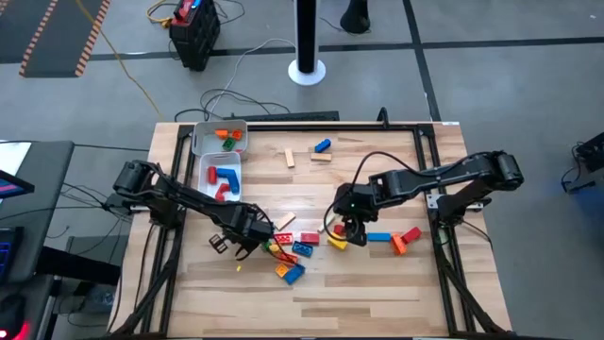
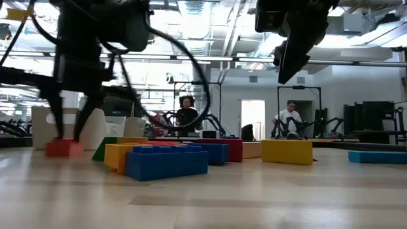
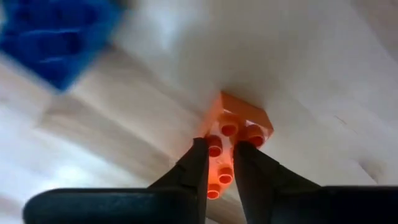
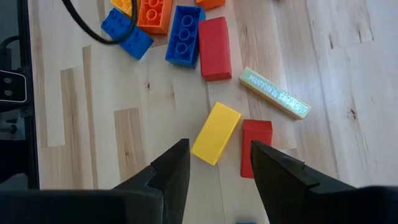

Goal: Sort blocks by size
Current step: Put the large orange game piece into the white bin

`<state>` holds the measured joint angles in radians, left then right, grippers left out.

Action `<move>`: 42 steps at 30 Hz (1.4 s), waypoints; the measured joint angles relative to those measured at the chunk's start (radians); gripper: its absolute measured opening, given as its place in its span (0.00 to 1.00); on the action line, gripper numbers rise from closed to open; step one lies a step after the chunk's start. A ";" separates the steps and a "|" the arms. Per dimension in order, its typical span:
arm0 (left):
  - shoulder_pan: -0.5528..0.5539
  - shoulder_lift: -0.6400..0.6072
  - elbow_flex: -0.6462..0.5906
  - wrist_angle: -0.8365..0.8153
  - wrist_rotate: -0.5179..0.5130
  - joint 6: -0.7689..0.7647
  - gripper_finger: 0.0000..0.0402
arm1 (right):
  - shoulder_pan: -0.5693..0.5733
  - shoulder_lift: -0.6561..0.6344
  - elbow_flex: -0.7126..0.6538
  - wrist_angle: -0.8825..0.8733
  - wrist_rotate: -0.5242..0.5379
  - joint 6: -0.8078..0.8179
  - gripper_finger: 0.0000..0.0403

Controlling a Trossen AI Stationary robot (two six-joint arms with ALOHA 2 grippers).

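Left wrist view: left claw (image 3: 221, 163) pinches an orange brick (image 3: 235, 134) narrowly on the bench (image 3: 323, 74); right wrist view: right claw (image 4: 219, 163) hovers half-open over a yellow brick (image 4: 216, 132).

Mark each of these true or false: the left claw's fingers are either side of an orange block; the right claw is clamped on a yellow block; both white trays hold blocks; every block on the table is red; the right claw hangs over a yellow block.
1. The left claw has its fingers either side of an orange block: true.
2. The right claw is clamped on a yellow block: false. Its fingers stand apart above the yellow block, not touching it.
3. Both white trays hold blocks: true.
4. Every block is red: false. Blue, yellow, orange and tan ones also lie there.
5. The right claw hangs over a yellow block: true.
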<state>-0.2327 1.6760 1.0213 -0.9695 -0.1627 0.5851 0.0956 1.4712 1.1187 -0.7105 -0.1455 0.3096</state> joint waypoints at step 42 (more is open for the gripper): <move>0.197 0.000 0.028 -0.041 0.175 -0.073 0.65 | -0.010 0.000 0.000 -0.014 -0.002 0.019 0.48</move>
<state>-0.0353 1.6760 1.0493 -1.0108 0.0123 0.5117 0.0853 1.4712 1.1187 -0.7241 -0.1474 0.3281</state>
